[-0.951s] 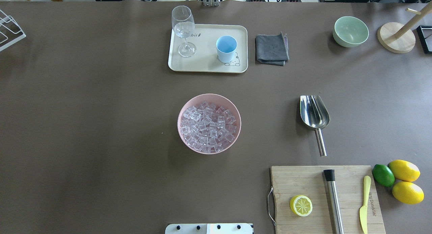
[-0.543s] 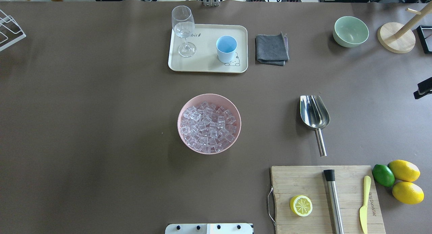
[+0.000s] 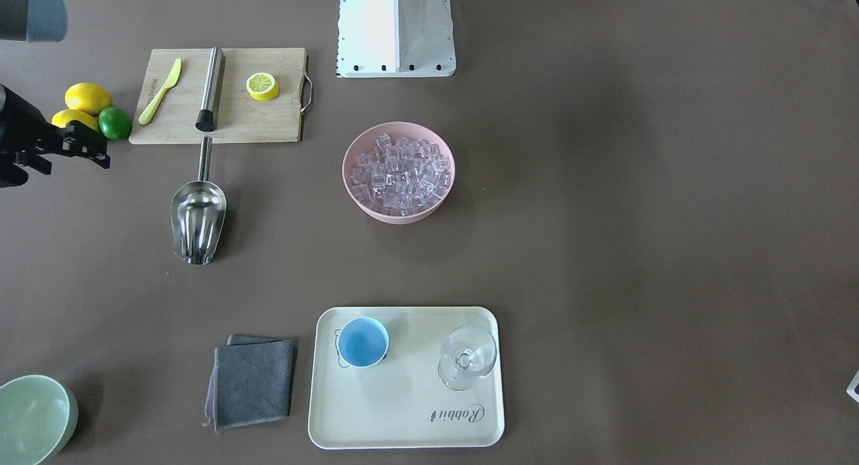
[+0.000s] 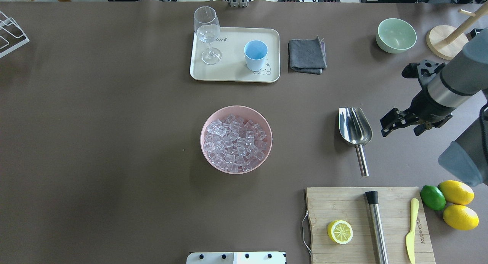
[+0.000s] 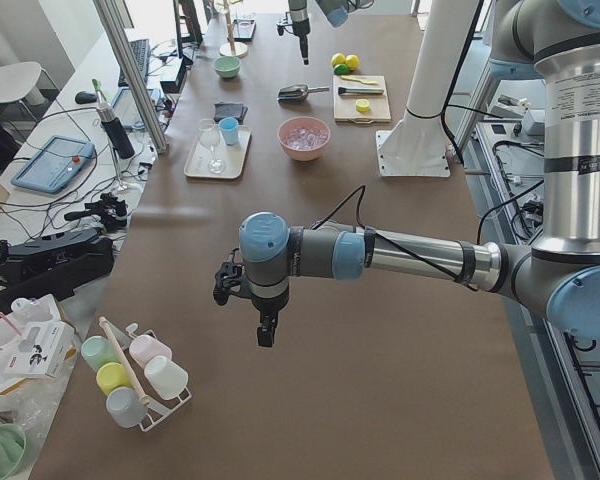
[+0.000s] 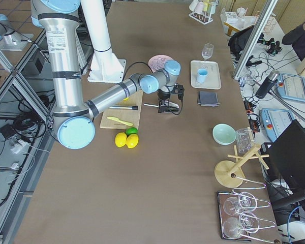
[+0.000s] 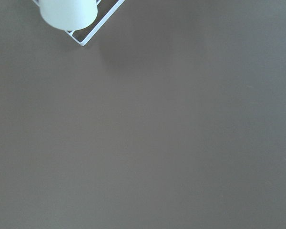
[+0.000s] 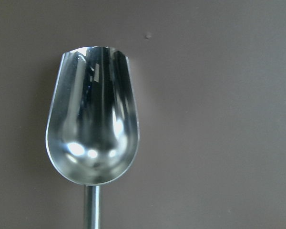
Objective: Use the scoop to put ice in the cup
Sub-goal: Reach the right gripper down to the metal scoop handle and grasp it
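The ice is a heap of clear cubes in a pink bowl at the table's middle. Far behind it, the light blue cup stands upright on a cream tray. The steel scoop lies flat to the right of the bowl, its handle toward the robot; the right wrist view shows the scoop from straight above, with nothing in it. My right gripper hovers open just right of the scoop, apart from it. My left gripper shows only in the exterior left view, empty above the table, and I cannot tell whether it is open or closed.
A wine glass shares the tray. A grey cloth, green bowl and wooden stand sit at the back right. Near the robot is a cutting board with lemon half, steel cylinder and yellow knife, lemons and a lime beside it.
My right arm has swung into the overhead view from the right edge and its gripper now hangs beside the scoop. The scoop, bowl and cup have not moved.
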`<action>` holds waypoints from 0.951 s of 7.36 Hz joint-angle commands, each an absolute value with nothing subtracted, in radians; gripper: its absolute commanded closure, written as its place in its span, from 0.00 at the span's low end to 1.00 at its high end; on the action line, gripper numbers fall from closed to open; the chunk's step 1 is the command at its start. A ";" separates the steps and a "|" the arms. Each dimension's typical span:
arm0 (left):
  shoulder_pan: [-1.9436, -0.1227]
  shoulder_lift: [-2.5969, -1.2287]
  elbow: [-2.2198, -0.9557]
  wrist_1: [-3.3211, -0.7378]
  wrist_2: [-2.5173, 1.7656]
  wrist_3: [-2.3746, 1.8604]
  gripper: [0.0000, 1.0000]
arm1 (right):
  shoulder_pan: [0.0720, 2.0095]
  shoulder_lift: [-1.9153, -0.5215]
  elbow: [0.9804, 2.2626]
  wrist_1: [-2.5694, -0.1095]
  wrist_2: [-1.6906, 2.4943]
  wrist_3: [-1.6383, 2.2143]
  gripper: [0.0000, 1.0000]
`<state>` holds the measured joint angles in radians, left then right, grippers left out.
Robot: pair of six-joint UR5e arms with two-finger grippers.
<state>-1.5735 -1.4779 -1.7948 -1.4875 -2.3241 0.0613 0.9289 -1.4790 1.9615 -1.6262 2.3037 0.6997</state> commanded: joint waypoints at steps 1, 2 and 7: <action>-1.546 -1.520 -1.798 -1.497 -2.405 0.063 0.02 | 0.758 -1.410 1.959 -1.632 2.241 0.894 0.00; -1.519 -1.528 -1.805 -1.549 -2.413 0.063 0.02 | 0.752 -1.411 1.957 -1.632 2.243 0.896 0.00; -1.306 -1.540 -1.841 -1.843 -2.413 0.054 0.02 | 0.690 -1.424 1.859 -1.522 2.230 0.966 0.01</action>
<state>-1.3864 -1.5283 -1.8423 -1.7325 -2.4136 0.0568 0.7082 -1.4199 1.8934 -1.5710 2.2350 0.9339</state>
